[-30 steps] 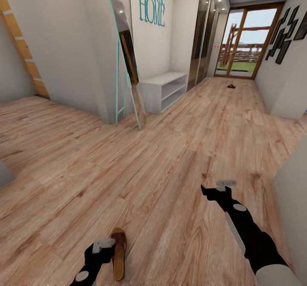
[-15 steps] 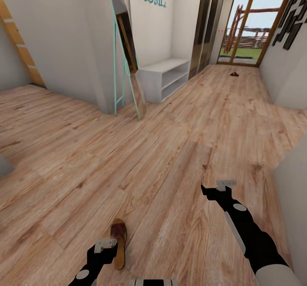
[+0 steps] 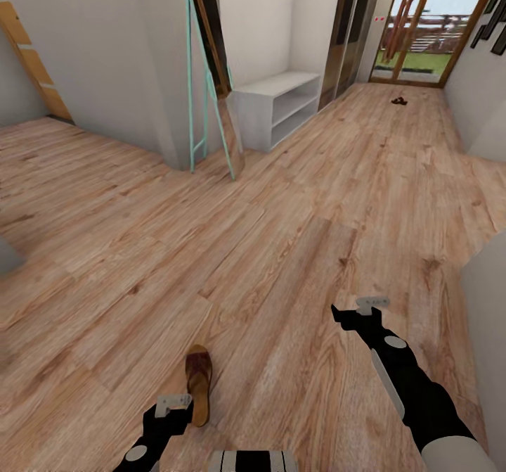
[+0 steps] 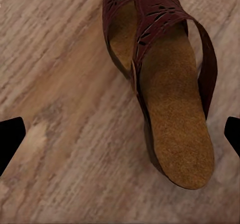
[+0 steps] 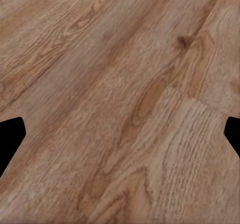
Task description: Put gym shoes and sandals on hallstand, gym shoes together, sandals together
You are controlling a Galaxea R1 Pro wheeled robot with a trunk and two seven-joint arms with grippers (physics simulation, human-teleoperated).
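Sandal (image 4: 165,88) lay between the left gripper's (image 4: 120,139) spread, empty fingers, awaiting descent and closing; right gripper (image 5: 120,134) likewise spread, empty.

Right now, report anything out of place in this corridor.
One brown sandal lies alone on the corridor floor beside the left gripper, not on the shoe rack. A small dark object sits far off near the glass door, too small to identify.
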